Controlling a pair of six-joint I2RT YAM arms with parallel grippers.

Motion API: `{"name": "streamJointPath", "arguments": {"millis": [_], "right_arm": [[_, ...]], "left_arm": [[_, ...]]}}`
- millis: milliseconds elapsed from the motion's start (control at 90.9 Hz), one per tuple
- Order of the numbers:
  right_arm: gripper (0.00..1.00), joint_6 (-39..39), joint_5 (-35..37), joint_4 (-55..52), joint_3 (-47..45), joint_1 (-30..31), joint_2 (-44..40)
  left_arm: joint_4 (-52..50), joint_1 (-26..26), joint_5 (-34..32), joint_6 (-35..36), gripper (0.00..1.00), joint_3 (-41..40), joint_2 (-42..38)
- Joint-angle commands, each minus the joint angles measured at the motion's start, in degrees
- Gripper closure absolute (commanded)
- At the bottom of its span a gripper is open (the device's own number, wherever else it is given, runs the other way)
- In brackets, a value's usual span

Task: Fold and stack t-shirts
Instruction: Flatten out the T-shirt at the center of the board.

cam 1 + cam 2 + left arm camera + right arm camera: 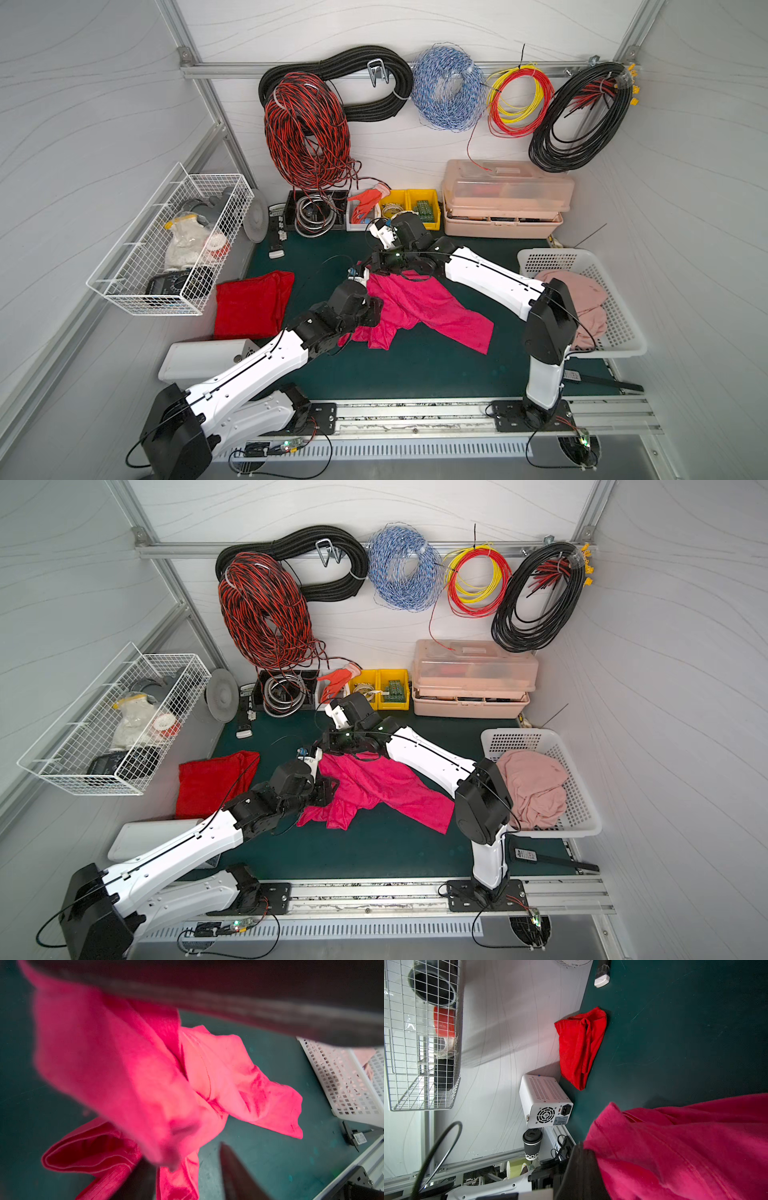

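Note:
A bright magenta-pink t-shirt [432, 307] [386, 787] lies crumpled mid-table on the green mat. My right gripper [376, 266] [330, 746] is shut on its far left corner, and the cloth rises to it. In the right wrist view that cloth [685, 1147] presses against the one finger that shows [581, 1167]. My left gripper [373, 311] [326, 789] sits at the shirt's left edge. In the left wrist view its fingers [234, 1172] stand apart with a fold of pink cloth [176, 1184] between them. A deeper red t-shirt [253, 303] [212, 783] [579, 1047] lies folded at the left.
A white plastic basket [540, 257] with pale pink cloth stands at the right. There is a white vented box [208, 357] [546, 1101] at the front left and a wire basket [124, 286] on the left wall. Bins and a toolbox [503, 199] line the back under hanging cable coils.

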Motion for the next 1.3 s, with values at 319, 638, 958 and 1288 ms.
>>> {"name": "streamJointPath", "arguments": {"millis": [319, 638, 958, 1288], "right_arm": [[1.00, -0.03, -1.92, 4.44, -13.27, -10.76, -10.75], [0.01, -2.18, 5.47, -4.86, -22.58, -17.68, -19.80], [0.04, 3.81, 7.53, 6.02, -48.00, -17.48, -35.56], [0.04, 0.40, 12.13, 3.45, -44.86, -12.93, -26.64]], "left_arm": [[-8.54, 0.23, 0.16, 10.20, 1.00, 22.31, 3.26], [-14.86, 0.94, 3.88, 15.38, 1.00, 49.05, 19.94], [-28.64, 3.63, 6.63, 15.94, 1.00, 78.66, 33.82], [-27.43, 3.83, 7.57, 15.26, 1.00, 72.48, 29.60]]}}
